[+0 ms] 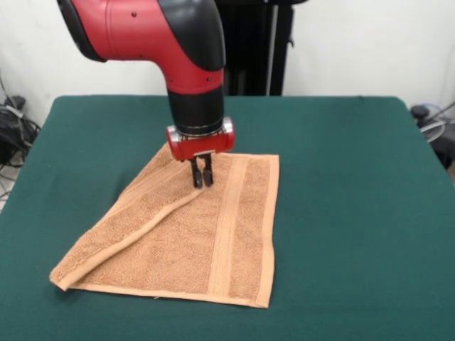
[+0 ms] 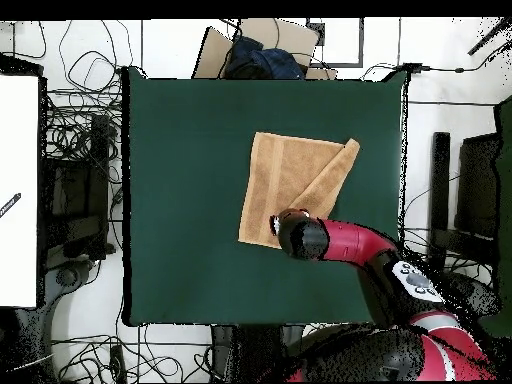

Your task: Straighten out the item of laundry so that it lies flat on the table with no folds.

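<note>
A peach-orange terry towel lies on the dark green table. Its left side is folded over diagonally, so a flap with a woven band lies on top of the rest. In the overhead view the towel shows the folded flap at its right side. My gripper hangs straight down from the red and black arm, its two dark fingers close together with their tips at the folded flap's edge near the towel's far side. In the overhead view the gripper is hidden under the arm's wrist.
Cables and equipment lie around the table's edges on the floor. A cardboard box stands beyond the table's far edge in the overhead view. Bare green table lies on all sides of the towel.
</note>
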Robot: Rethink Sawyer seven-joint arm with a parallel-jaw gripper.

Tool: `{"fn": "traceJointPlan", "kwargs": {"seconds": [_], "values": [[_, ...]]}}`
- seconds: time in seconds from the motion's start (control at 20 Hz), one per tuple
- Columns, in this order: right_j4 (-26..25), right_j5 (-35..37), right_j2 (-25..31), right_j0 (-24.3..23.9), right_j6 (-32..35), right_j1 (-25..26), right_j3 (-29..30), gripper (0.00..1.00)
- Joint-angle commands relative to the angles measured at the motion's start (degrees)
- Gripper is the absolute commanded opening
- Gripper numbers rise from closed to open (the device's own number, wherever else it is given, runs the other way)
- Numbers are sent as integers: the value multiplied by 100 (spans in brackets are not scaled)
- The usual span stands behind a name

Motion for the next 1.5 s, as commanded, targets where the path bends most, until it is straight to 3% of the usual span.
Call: {"fn": "traceJointPlan", "kwargs": {"seconds": [0.05, 0.95, 1.5], "values": [[-255, 282, -51, -134, 400, 140, 397, 0], [-139, 280, -49, -185, 542, -123, 710, 0], [139, 1483, 199, -578, -3, -1261, 950, 0]]}}
